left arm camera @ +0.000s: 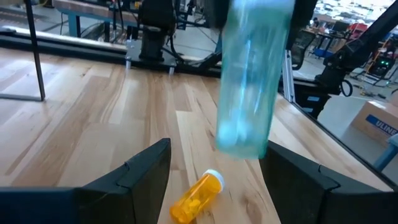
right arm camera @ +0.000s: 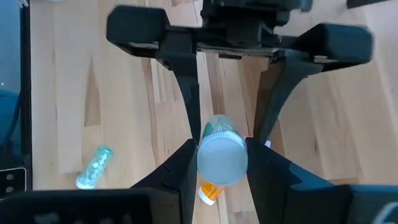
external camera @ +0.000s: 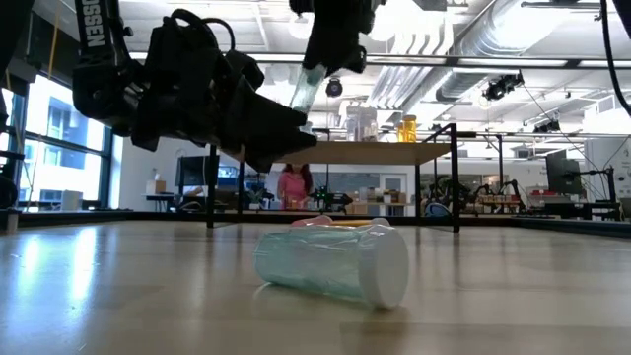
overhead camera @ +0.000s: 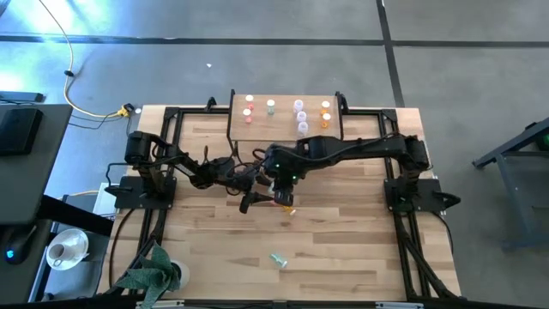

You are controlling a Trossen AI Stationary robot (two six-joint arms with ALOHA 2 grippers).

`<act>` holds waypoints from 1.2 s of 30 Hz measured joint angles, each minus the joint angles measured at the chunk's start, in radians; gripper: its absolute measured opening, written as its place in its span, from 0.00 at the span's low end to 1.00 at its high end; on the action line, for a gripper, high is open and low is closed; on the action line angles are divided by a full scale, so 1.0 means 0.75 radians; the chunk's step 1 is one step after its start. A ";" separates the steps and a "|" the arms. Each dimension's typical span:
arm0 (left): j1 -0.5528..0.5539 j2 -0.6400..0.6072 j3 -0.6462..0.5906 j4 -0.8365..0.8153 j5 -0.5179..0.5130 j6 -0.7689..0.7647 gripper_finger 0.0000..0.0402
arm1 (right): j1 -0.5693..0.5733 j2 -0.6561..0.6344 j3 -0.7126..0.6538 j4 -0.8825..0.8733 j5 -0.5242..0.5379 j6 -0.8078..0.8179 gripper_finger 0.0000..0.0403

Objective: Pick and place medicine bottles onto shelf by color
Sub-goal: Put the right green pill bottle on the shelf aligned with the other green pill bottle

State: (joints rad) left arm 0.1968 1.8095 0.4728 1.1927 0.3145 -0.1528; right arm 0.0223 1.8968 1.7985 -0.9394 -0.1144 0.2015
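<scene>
My right gripper (overhead camera: pixel 280 182) hangs over the table's middle, shut on a pale green bottle (left arm camera: pixel 249 81) with a white cap (right arm camera: pixel 222 158). My left gripper (left arm camera: pixel 217 180) is open; its two fingers stand on either side of that bottle's body without touching it, as the right wrist view (right arm camera: pixel 233 106) also shows. An orange bottle (left arm camera: pixel 198 198) lies on its side on the table just below them. Another pale green bottle (external camera: pixel 335 264) lies on its side nearer the front edge. The shelf (overhead camera: pixel 283 129) at the far edge carries several bottles standing upright. My right gripper pinches the pale green bottle between its two fingers at the cap end (right arm camera: pixel 204 160). The fingers come from above, pointing down. The bottle hangs below them, cap up and slightly tilted (external camera: pixel 308 89), clear of the table.
The shelf's black legs (external camera: pixel 455 187) stand at the far side. Black arm frames (overhead camera: pixel 163 163) run along the table's left and right. A green plant (overhead camera: pixel 154 273) sits at the near left corner. A person (external camera: pixel 293 185) stands in the room behind.
</scene>
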 joint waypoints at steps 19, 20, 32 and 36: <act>-0.004 0.000 0.000 0.037 0.014 0.000 0.46 | 0.000 0.042 -0.001 0.001 -0.019 -0.035 0.26; -0.004 0.000 0.000 0.037 0.013 0.000 0.43 | 0.000 0.042 -0.001 0.000 -0.019 -0.033 0.26; -0.005 0.000 0.000 0.039 0.014 0.005 0.21 | -0.003 0.042 -0.001 -0.005 -0.016 -0.032 0.26; -0.005 0.000 0.000 0.040 0.012 0.003 0.21 | -0.003 0.042 -0.001 -0.005 -0.004 -0.030 0.27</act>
State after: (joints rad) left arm 0.1932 1.8095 0.4728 1.2224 0.3238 -0.1502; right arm 0.0199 1.9282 1.7977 -0.9431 -0.1175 0.1789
